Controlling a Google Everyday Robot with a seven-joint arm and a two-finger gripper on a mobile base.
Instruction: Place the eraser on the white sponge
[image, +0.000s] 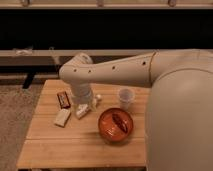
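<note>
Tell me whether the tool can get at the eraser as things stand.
Probably yes. The tool hangs well above the table, just right of the eraser, with nothing visible between them. The white sponge lies nearer the camera than the eraser, off that path.

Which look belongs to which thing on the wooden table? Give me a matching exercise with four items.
Things: 1 eraser; 2 white sponge; 3 cup; 4 bowl.
Looks: A off-white flat pad; B clear, upright; C reddish-brown, round; D dark with a red face.
Pairs: 1-D, 2-A, 3-B, 4-C.
The gripper points down at the table between eraser and cup.
</note>
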